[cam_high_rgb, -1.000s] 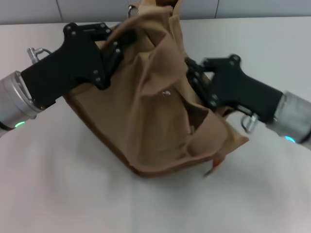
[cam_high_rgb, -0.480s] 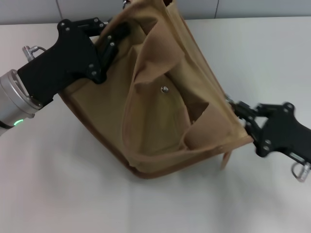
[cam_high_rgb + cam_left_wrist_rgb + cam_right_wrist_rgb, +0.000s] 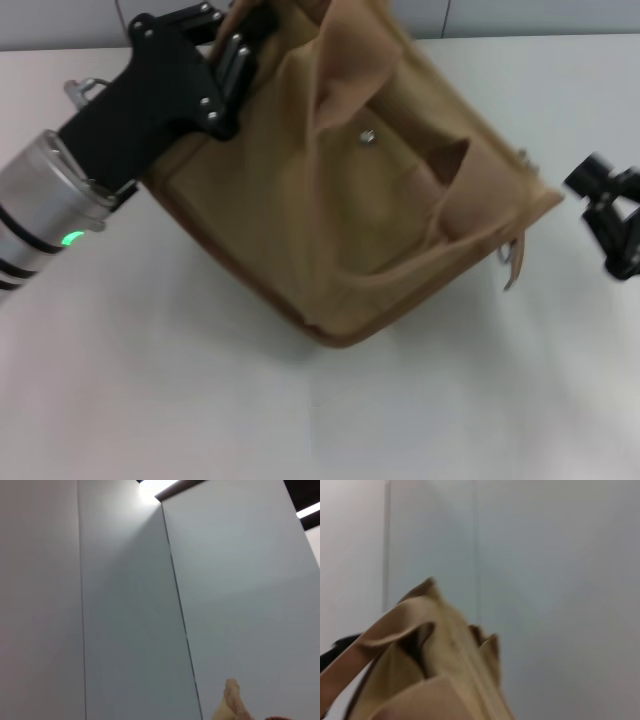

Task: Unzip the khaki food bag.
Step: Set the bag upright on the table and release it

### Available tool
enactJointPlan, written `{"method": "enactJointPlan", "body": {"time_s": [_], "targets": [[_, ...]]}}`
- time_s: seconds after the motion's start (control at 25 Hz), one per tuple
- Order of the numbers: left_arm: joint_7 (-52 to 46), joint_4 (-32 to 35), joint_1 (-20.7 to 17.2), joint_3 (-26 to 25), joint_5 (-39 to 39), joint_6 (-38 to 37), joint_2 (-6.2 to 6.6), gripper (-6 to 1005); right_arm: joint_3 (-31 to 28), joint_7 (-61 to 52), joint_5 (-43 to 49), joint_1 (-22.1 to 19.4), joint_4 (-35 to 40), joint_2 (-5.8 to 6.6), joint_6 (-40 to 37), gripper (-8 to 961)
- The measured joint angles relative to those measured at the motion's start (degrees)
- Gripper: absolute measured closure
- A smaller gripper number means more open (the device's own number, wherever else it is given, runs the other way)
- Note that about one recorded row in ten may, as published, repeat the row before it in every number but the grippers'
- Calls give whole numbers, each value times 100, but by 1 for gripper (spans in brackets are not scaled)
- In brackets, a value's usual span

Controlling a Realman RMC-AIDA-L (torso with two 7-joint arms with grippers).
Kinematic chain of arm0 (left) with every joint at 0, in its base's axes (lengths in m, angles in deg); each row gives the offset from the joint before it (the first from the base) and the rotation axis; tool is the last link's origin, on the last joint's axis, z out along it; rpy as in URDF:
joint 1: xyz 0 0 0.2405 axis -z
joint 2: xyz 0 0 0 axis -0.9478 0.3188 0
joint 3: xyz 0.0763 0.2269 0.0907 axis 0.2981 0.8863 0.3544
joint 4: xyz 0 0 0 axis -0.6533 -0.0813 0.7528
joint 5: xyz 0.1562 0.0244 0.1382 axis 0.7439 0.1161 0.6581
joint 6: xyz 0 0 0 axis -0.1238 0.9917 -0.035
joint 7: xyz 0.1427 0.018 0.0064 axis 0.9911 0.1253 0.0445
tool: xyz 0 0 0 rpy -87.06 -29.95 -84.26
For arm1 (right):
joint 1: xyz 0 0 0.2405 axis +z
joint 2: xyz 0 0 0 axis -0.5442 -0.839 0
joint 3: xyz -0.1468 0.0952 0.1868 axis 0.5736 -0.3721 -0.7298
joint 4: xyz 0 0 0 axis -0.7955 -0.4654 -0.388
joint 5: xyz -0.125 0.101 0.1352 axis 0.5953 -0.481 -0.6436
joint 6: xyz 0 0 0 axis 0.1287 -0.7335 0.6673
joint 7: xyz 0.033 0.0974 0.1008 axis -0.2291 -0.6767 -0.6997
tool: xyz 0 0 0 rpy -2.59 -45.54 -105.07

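Note:
The khaki food bag [image 3: 350, 210] stands tilted on the white table [image 3: 150, 380], its front pocket and silver snap [image 3: 367, 137] facing me. My left gripper [image 3: 238, 45] is shut on the bag's top edge at the back left and holds that side up. My right gripper [image 3: 595, 188] is at the far right, apart from the bag's right corner. A small pull tab [image 3: 511, 262] hangs from that corner. The right wrist view shows the bag's top and a handle [image 3: 415, 645]. The left wrist view shows a scrap of khaki fabric [image 3: 232, 705].
A grey panelled wall [image 3: 520, 15] runs behind the table's back edge. It also fills the left wrist view [image 3: 150, 605] and the right wrist view [image 3: 545, 580].
My right gripper has left the bag's right corner and moved off to the right. My left gripper has lifted and turned the bag, so its right corner swung up and to the right.

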State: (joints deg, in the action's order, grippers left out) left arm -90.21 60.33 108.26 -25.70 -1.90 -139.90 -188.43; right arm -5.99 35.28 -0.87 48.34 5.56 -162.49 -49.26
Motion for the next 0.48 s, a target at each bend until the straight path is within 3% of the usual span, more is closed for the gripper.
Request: {"method": "enactJointPlan", "body": {"time_s": [0.08,0.28,0.4,0.44,0.48], "targets": [[487,-553,144,-107,-126,2,0,893,-302,-42,-28,5,-47,-9,0,937],[1076,-1166,114,-326,-163,60,0,890,-524,-52,-31,84,-175,-7,-13,701],[1158,-1253,-248,-346,-155,55,0,889,-500,-58,-33,134,-181,-10,-15,609],[1118,-1219,-531,-288,-114,70,0,888,-485,-58,-32,185,-203,-15,-15,578],[1118,-1219,-531,-288,-114,70,0,888,-485,-58,-32,185,-203,-15,-15,548]]}}
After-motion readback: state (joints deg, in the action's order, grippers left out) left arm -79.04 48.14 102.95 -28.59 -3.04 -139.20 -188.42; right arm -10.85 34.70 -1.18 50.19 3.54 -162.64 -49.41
